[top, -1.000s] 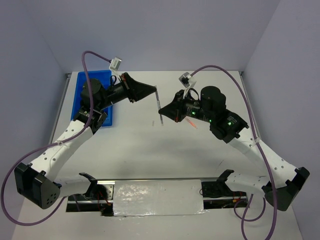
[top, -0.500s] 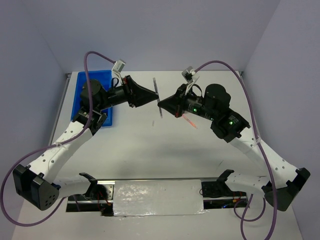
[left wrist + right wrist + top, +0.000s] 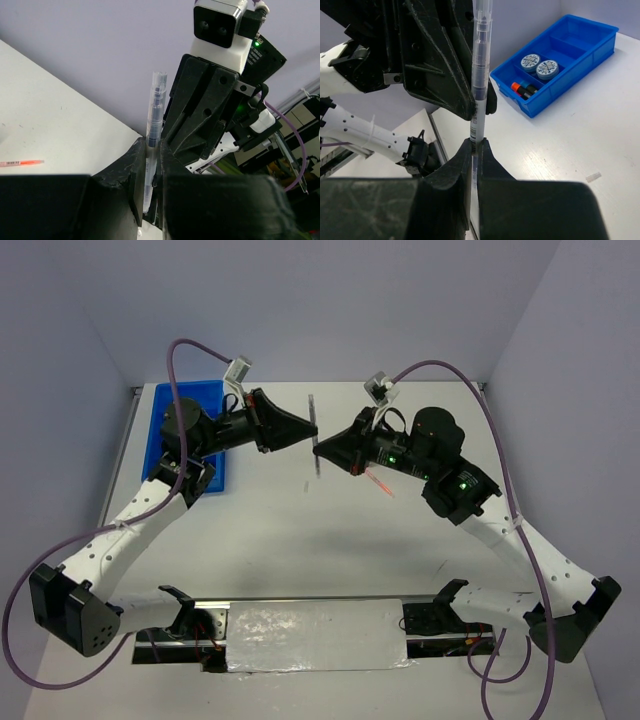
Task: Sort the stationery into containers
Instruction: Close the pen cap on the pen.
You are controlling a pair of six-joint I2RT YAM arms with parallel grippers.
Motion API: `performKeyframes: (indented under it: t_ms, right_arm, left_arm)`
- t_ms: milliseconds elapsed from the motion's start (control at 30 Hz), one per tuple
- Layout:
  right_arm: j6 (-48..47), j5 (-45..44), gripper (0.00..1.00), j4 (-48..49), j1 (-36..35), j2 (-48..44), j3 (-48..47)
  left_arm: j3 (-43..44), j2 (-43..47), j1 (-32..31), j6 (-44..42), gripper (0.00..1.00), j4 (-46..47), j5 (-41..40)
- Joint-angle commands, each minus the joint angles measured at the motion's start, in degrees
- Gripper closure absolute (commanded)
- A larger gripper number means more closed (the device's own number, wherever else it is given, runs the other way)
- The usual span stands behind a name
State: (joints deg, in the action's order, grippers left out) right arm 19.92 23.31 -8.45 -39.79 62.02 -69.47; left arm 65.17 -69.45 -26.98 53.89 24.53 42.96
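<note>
Table (image 3: pixel 300 540) | left arm (image 3: pixel 140 510) over blue tray (image 3: pixel 190 392) | orange stick (image 3: pixel 385 488) near held pen (image 3: pixel 312 410)

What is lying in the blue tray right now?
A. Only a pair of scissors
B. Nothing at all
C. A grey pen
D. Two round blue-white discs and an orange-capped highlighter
D: the right wrist view shows two round discs and an orange-capped highlighter inside the blue tray.
</note>
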Motion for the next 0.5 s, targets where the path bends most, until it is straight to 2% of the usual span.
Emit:
performKeyframes:
  t_ms: [0,67,100,133,267,300,367,400,467]
  right_arm:
    - [-0.6,6.4,0.87,5.0,-0.6,0.6,-2.0]
    - [-0.5,8.6,0.75,6.1,-0.4,1.0,-1.4]
    - [-0.3,9.2,0.6,6.6,-0.4,1.1,-1.1]
    - [-0.1,9.6,0.53,7.3,-0.3,1.3,-1.0]
    - [-0.3,9.9,0.51,7.7,-0.2,2.2,-1.6]
    - [-0.5,9.9,0.62,7.7,-0.3,2.6,-1.8]
    - [-1.0,10.1,0.77,7.3,-0.2,2.8,-2.5]
    - [-1.2,10.2,0.92,7.0,-0.2,2.8,-2.7]
    - [-1.3,10.3,1.0,7.0,-0.2,2.6,-2.5]
  left_arm:
    - [1.6,-0.4,-1.4,0.0,1.0,6.1,5.2]
    - [1.5,0.0,-1.5,-0.3,1.0,6.8,6.3]
    - [1.5,0.0,-1.6,-0.1,1.0,7.3,6.8]
    - [1.4,0.0,-1.6,0.1,1.0,7.7,7.2]
    - [0.9,-0.2,-1.8,2.1,1.0,10.6,9.0]
    - [0.8,-0.1,-1.8,3.1,1.0,12.0,9.6]
    - [1.1,-0.1,-1.8,3.0,1.0,12.3,9.9]
    - [1.4,0.0,-1.8,2.5,1.0,11.7,10.0]
    - [2.4,0.3,-1.8,0.4,0.98,8.3,9.2]
